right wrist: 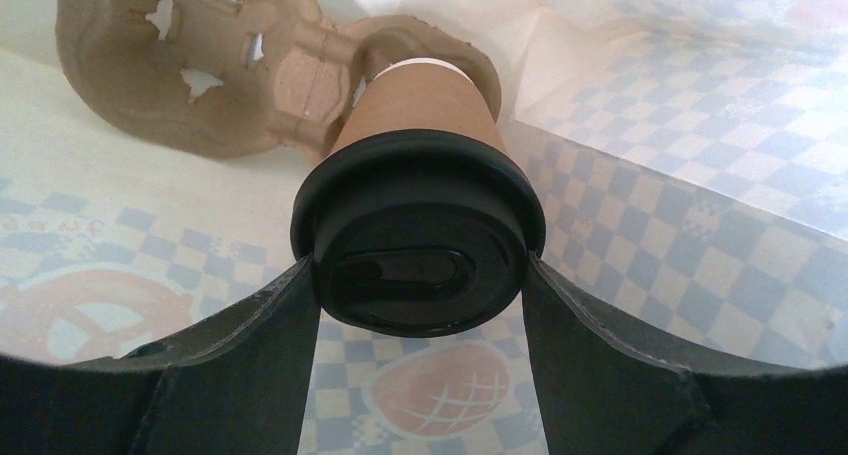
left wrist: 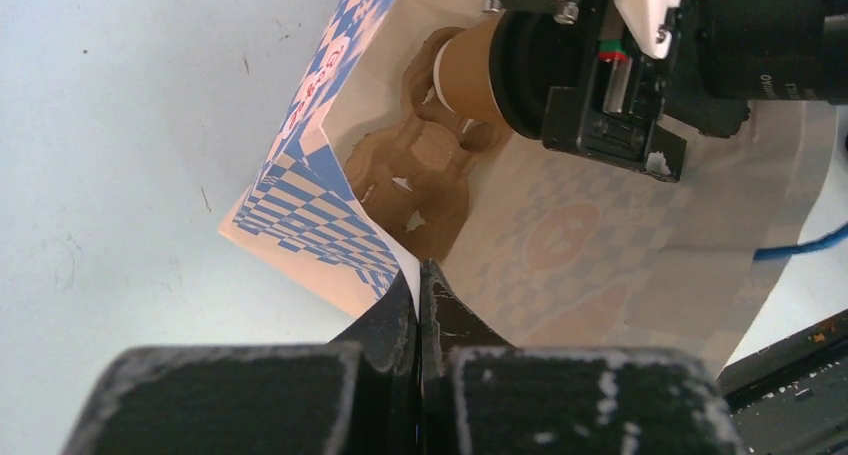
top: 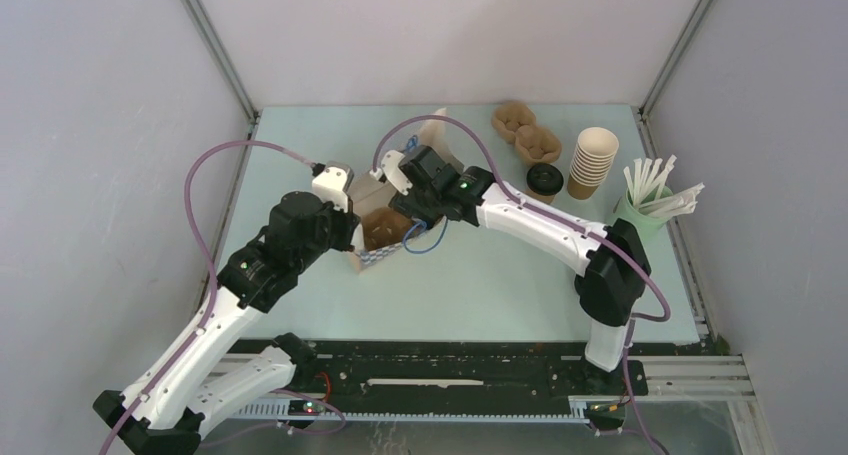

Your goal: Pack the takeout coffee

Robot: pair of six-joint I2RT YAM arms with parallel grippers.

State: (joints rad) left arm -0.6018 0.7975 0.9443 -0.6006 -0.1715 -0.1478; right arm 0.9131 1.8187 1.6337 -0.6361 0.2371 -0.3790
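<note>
Writing: blue-and-white check print on the outside of the paper bag (left wrist: pixel 320 235), and faint round reddish motifs on its inner walls. One short word was printed beside a motif in the right wrist view, too faint to read. White lettering on the right arm's housing was too small to read.
Held cup (right wrist: pixel 420 125): brown kraft paper with a black lid, inside the paper bag.
Long axis: ran straight along the right gripper's line, with the lid end toward the wrist camera and the base end away, deeper into the bag.
Base: met the rim of a pocket of the pulp carrier (right wrist: pixel 200 75) that lay in the bag; could not tell whether it was seated.
Right gripper (right wrist: pixel 420 265): clamped on the held cup, one finger on each side of the lid.
Left gripper (left wrist: pixel 420 290): fingers pressed together, pinching the paper at the bag's open edge.
Second lidded cup (top: pixel 544 180): outside the bag, well to its right in the top view, standing upright with the lid up.
Beyond the bag: a stack of lidless cups (top: pixel 592 162) just beside the second lidded cup, with spare carriers (top: pixel 525 130) behind them.
</note>
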